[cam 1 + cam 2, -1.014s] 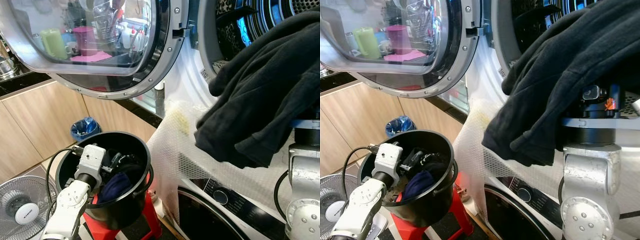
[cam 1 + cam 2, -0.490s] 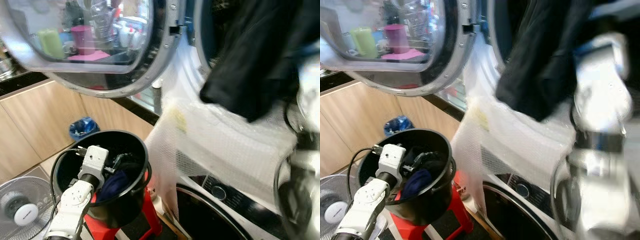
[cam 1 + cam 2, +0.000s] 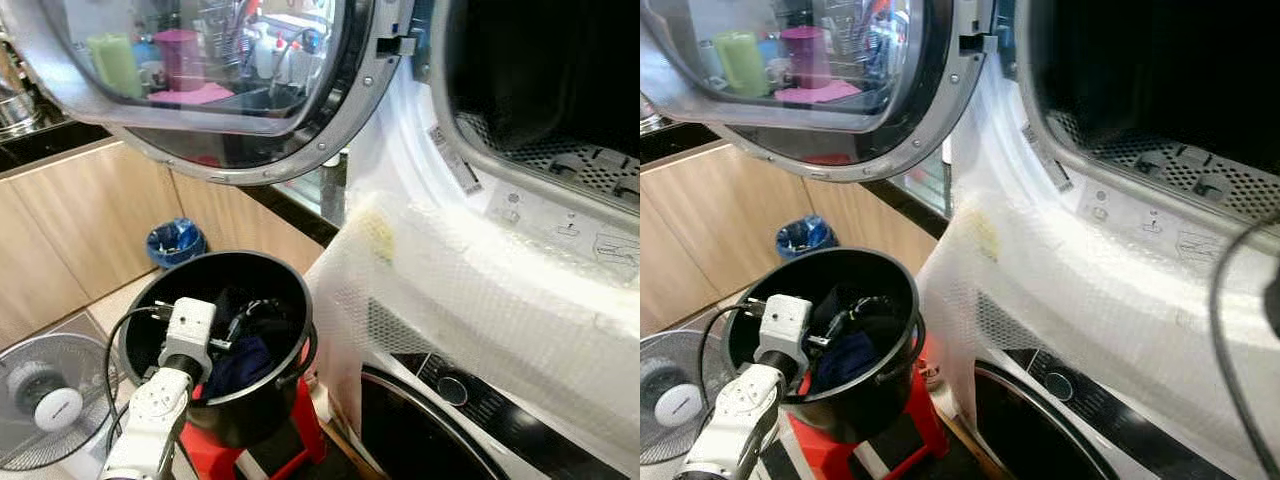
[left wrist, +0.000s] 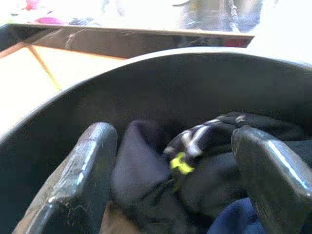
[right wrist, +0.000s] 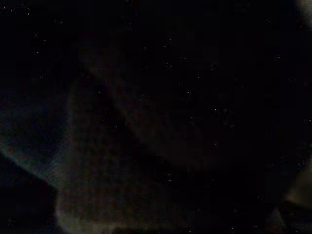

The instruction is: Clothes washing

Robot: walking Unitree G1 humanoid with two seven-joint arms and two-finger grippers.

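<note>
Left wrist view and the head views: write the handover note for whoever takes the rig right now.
Left gripper: open, fingers spread over the dark clothes in the black bucket on the red stool.
Right gripper: its wrist view is too dark to judge.
Washer door open, drum opening dark, bubble wrap draped over the front.
Done: nothing confirmable inside the drum.
Left: pick the remaining bucket clothes, load them, shut the door.

Black bucket (image 3: 262, 400) of dark clothes (image 3: 240, 362) on what looks like a red stool (image 3: 300, 443).
</note>
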